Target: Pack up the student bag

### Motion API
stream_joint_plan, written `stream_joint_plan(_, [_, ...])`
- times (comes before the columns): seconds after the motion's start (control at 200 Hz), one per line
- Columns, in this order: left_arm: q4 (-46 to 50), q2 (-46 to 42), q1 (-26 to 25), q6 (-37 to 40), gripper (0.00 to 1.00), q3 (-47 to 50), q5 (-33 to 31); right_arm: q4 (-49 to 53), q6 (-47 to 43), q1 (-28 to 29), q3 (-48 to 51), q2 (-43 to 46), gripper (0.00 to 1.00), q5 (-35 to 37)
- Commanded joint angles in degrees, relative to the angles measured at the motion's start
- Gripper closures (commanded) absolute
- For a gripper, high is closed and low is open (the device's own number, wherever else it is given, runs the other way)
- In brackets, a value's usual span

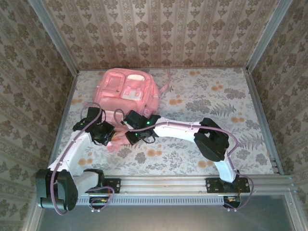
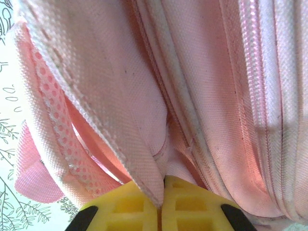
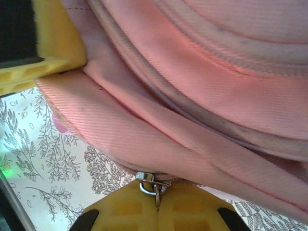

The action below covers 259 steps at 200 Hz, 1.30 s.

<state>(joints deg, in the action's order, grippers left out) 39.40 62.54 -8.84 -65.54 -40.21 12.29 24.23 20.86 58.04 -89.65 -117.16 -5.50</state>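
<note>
The student bag (image 1: 126, 90), a large soft pink backpack, lies at the back left of the table with its near edge bunched up. My left gripper (image 1: 106, 134) is at that near edge. In the left wrist view its yellow fingers (image 2: 127, 207) are shut on a stitched fold of the bag's fabric (image 2: 144, 168). My right gripper (image 1: 136, 134) sits just to the right of it. Its yellow fingers (image 3: 192, 209) are shut on a small metal zipper pull (image 3: 153, 183) under a pink seam of the bag (image 3: 159, 139).
The table (image 1: 216, 101) has a floral cloth and is walled by patterned panels on three sides. A metal rail (image 1: 192, 185) runs along the near edge. The left gripper's yellow finger (image 3: 53, 43) shows at the top left of the right wrist view, close to the bag.
</note>
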Motion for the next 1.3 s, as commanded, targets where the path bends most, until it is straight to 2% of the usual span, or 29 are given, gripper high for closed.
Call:
stream_joint_plan(0.0, [0.9,-1.19,1.37,2.39,0.95,-1.85,-3.79,5.31,-0.74,-2.05,2.04,1.85,1.0,2.81])
stream_joint_plan(0.51, [0.65,-1.63,1.37,3.21,0.99,-1.5,-1.98,3.81,-1.35,-7.29,6.21,3.64,1.0,2.2])
stream_joint_plan(0.785, [3.02,-3.6,2.37,6.72,1.0,-2.83,-2.8,2.49,-3.01,-9.06,6.64,4.47,1.0,2.51])
stream_joint_plan(0.975, [5.6,-4.69,5.08,11.41,1.0,-4.24,-3.09,0.65,-2.55,-9.01,5.09,3.95,1.0,-2.5])
stream_joint_plan(1.025, [6.03,-4.71,5.52,12.66,0.94,-4.38,-2.68,-0.24,-2.26,-8.33,5.13,3.93,1.0,-3.48])
stream_joint_plan(1.11, [6.89,-4.92,5.59,13.77,0.7,-4.25,-1.57,-1.12,-1.52,-6.86,5.04,3.58,1.0,-4.28])
stream_joint_plan(1.18, [6.7,-5.96,5.58,12.74,0.56,-2.64,0.49,-1.69,-0.33,-5.81,4.73,3.02,1.0,-4.61])
stream_joint_plan(1.29, [5.53,-8.38,4.85,8.66,0.44,0.52,3.23,-3.95,2.53,-4.96,5.24,2.79,1.0,-5.04])
